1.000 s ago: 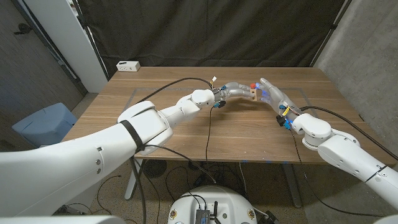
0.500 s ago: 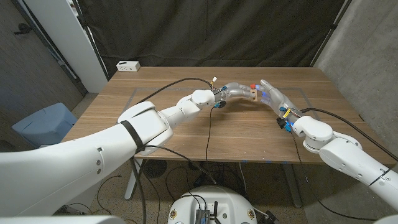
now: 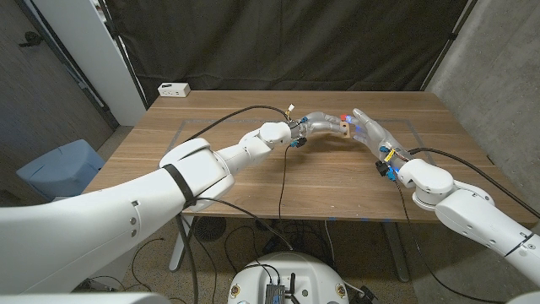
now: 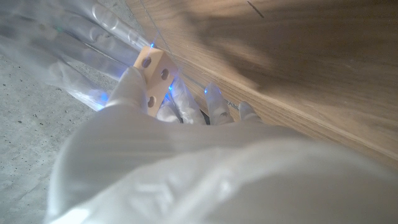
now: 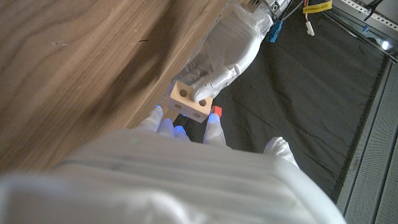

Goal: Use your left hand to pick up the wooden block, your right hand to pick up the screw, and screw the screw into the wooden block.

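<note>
The brown wood-grain counter (image 3: 253,177) carries nothing else of the task. Above its far middle, the left robot hand (image 3: 319,123) holds the small pale wooden block with round holes (image 3: 345,127), drilled face toward the right robot hand (image 3: 369,128), which meets it fingertip-close from the right. A red-headed screw (image 5: 216,110) sits by those fingertips, not pinched there. No writing is legible.
</note>
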Motion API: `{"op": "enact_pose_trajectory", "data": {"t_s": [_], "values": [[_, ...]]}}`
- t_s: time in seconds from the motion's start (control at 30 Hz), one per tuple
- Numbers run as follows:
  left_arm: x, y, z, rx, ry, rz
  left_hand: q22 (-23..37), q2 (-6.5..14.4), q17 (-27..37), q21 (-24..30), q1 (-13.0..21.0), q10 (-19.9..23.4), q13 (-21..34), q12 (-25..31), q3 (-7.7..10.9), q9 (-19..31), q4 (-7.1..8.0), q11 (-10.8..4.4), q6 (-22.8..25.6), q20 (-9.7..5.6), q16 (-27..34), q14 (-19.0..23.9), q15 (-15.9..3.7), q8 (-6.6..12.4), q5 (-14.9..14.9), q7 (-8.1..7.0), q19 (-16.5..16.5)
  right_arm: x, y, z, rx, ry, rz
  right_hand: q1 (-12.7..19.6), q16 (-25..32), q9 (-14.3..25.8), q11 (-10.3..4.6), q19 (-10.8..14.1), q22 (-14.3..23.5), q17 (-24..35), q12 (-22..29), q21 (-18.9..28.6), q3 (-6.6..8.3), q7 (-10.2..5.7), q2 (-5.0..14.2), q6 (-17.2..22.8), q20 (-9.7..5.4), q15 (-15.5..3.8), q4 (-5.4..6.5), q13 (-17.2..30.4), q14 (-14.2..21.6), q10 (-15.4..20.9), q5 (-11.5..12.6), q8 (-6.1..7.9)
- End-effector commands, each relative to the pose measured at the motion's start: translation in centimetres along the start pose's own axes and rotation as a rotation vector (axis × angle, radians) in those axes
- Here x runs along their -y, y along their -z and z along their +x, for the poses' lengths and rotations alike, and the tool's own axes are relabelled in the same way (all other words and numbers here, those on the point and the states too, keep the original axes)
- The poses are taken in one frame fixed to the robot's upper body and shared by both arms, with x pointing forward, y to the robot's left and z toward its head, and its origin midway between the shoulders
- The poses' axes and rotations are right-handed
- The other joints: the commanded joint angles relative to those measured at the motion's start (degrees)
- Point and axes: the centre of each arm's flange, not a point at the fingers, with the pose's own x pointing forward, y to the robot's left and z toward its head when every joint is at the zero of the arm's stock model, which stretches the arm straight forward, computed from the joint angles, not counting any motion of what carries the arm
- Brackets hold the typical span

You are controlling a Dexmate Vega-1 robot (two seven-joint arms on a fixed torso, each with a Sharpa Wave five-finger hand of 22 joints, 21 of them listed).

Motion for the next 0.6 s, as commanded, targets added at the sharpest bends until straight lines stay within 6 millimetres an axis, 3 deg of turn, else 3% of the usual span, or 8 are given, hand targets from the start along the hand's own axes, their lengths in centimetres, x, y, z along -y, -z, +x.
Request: {"op": "enact_pose_trajectory", "data": {"t_s": [0.03,0.6], "values": [[0.2,-0.2,-0.1,0.022,0.009,0.007,0.1,0.1,0.1,0.3,-0.5,0.1,0.0,0.0,0.57,0.2,0.03,-0.18,0.3,0.26,-0.1,-0.1,0.18,0.40,0.4,0.05,-0.1,-0.3,-0.4,-0.6,0.006,-0.003,-0.006,-0.4,0.3,0.2,-0.16,-0.1,0.1,0.1,0.2,0.1,0.05,0.17,0.00,0.4,0.02,-0.07,0.38,0.1,-5.9,-2.0,0.3,0.38],[0.0,-0.3,-0.5,0.044,0.014,0.021,0.1,0.1,0.1,0.3,-0.5,0.1,0.0,0.0,0.64,0.2,-0.01,-0.17,0.4,0.26,-0.1,-0.1,0.11,0.42,0.4,-0.05,0.0,1.6,-0.6,-1.1,0.003,0.042,-0.025,-0.3,0.4,0.2,-0.11,-0.1,0.1,0.1,0.2,0.1,0.07,0.16,0.00,0.3,0.02,-0.08,0.38,0.1,-5.8,-1.9,0.4,0.31]]}}
